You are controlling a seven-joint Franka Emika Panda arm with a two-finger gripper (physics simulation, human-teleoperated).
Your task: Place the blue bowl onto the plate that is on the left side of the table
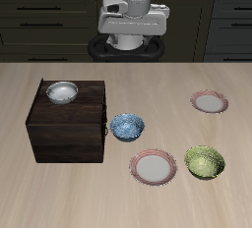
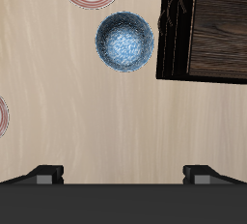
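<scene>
The blue bowl (image 1: 127,126), speckled blue and white, sits on the table beside the dark wooden box; it also shows in the wrist view (image 2: 124,42). The plate (image 1: 209,101), pink-rimmed and smaller-looking, lies farther back, apart from the bowl; only its edge shows in the wrist view (image 2: 3,115). My gripper (image 1: 131,37) hangs high above the table's back, well away from the bowl. In the wrist view my gripper (image 2: 123,175) is open wide and empty, its fingertips (image 2: 48,173) spread far apart.
A dark wooden box (image 1: 69,129) stands beside the blue bowl, with a white-grey bowl (image 1: 61,92) on top. A larger-looking pink-rimmed plate (image 1: 154,166) and a green bowl (image 1: 205,161) lie near the table's front edge.
</scene>
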